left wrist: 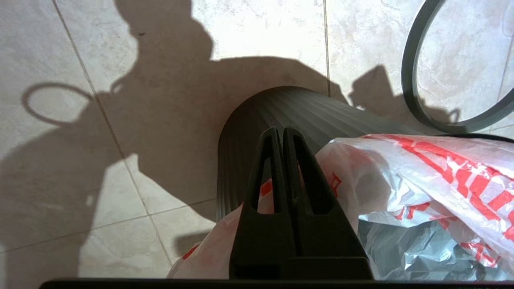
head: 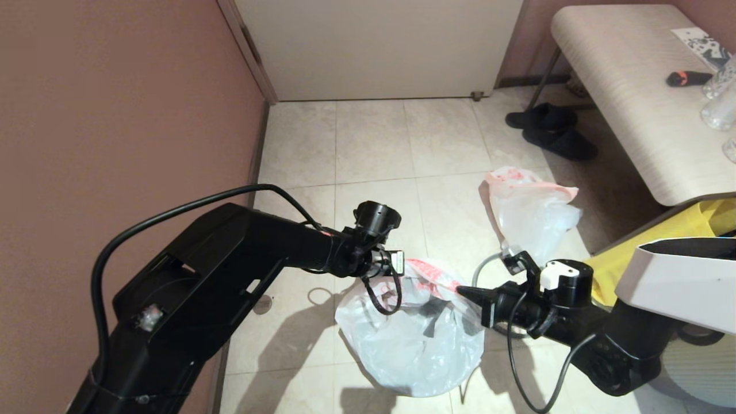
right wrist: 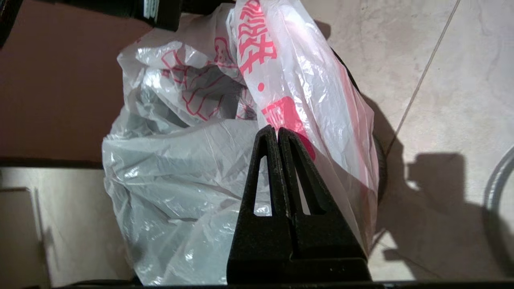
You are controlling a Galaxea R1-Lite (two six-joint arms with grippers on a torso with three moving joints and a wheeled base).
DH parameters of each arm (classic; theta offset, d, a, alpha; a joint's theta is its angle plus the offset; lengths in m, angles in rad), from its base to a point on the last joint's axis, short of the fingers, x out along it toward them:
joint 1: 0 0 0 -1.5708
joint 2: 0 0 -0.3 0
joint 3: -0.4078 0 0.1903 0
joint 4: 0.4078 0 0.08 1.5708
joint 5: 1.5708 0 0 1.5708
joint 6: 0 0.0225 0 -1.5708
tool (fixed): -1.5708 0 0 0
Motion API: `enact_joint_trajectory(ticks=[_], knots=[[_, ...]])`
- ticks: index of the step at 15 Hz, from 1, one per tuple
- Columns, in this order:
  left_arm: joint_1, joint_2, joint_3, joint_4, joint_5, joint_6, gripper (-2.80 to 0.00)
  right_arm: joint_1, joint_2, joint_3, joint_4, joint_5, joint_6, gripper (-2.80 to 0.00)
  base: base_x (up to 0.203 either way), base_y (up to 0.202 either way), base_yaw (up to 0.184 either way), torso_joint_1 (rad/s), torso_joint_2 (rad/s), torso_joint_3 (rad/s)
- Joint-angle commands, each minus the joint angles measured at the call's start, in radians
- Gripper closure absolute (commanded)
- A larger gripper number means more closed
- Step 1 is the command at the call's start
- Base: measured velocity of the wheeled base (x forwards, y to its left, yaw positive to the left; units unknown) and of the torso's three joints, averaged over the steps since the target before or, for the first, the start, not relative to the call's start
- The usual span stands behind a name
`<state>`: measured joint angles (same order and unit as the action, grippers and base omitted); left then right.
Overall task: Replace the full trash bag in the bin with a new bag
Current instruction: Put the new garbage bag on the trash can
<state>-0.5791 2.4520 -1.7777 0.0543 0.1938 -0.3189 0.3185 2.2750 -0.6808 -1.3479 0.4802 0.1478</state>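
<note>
Two robot arms work a new bag [head: 411, 339] over the bin [left wrist: 281, 116] on the tiled floor, fitting the liner after the full bag [head: 532, 210] was set aside beyond the bin, toward the bench [head: 627, 98]. The thin white plastic, banded in pink-red print, lies draped over the bin's mouth and hides nearly all of it from above; only the ribbed black wall shows beneath the left gripper [left wrist: 280, 132]. That claw is clenched at the bin's wall-side edge, its fingers pressed together with bag film bunched round them, though whether film is pinched between them cannot be made out. The right gripper [right wrist: 278, 132] is likewise clenched at the opposite edge, nosing against the plastic. The grey hoop [left wrist: 417, 96] lies on the tiles just beside the bin. The step in hand looks like spreading the bag's mouth round the rim; next, the hoop probably has to be pressed on to lock it.
</note>
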Motion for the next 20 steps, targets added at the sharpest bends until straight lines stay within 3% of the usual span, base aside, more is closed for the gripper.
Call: enact_joint_trajectory(ticks=[1,6,10,14,16,20], knots=[[0.002,0.016,-0.019,0.002,0.002,-0.003,0.0,0.013,-0.024,0.037,-0.004,0.003,-0.084,0.0,0.0,0.0,0.0,0.0,0.0,0.0],[0.004,0.013,-0.031,0.001,0.003,-0.003,0.0,0.017,-0.005,0.089,0.002,0.001,-0.262,0.0,0.0,0.0,0.0,0.0,0.0,0.0],[0.005,0.005,-0.039,0.003,0.003,-0.003,0.0,0.011,0.054,0.096,-0.002,0.005,-0.325,0.0,0.0,0.0,0.0,0.0,0.0,0.0],[0.005,0.005,-0.043,0.003,0.003,-0.005,0.0,0.015,0.123,0.107,-0.023,0.002,-0.462,0.0,0.0,0.0,0.0,0.0,0.0,0.0],[0.004,0.009,-0.037,0.003,0.001,-0.008,0.0,0.013,0.152,0.087,-0.095,-0.009,-0.443,0.0,0.0,0.0,0.0,0.0,0.0,0.0],[0.002,0.007,-0.037,0.004,-0.001,-0.02,0.0,0.014,0.182,0.025,-0.194,-0.109,-0.355,0.0,0.0,0.0,0.0,0.0,0.0,0.0]])
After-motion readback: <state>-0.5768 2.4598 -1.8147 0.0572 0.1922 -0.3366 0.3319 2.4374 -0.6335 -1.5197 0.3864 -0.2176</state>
